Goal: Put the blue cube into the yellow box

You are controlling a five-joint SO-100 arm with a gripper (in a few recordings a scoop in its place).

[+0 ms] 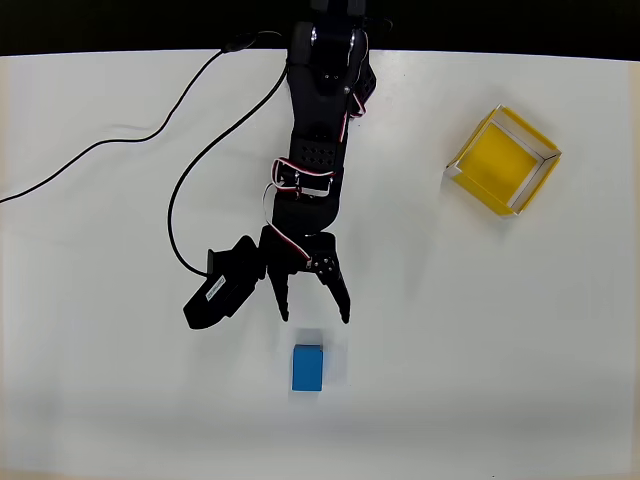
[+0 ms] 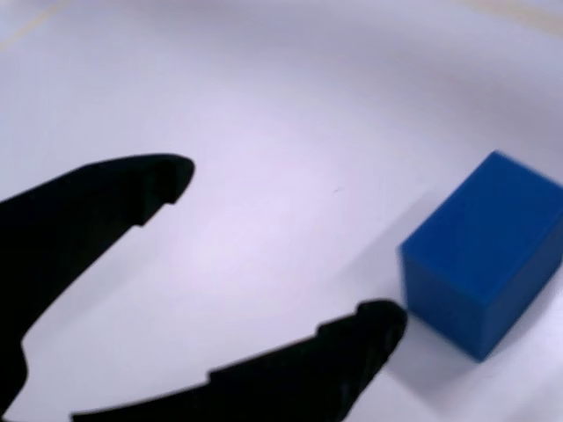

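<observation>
Tool (image 1: 316,318) is held wide open w/ nothing gripped, fingertips spread above the white desk (image 1: 500,350). Blue cube (image 1: 308,368) is seen lying on the desk just beyond the fingertips, untouched; in wrist view it (image 2: 479,255) sits near the lower finger's tip. Yellow box (image 1: 503,161) is set well apart, upper right in overhead view.
</observation>
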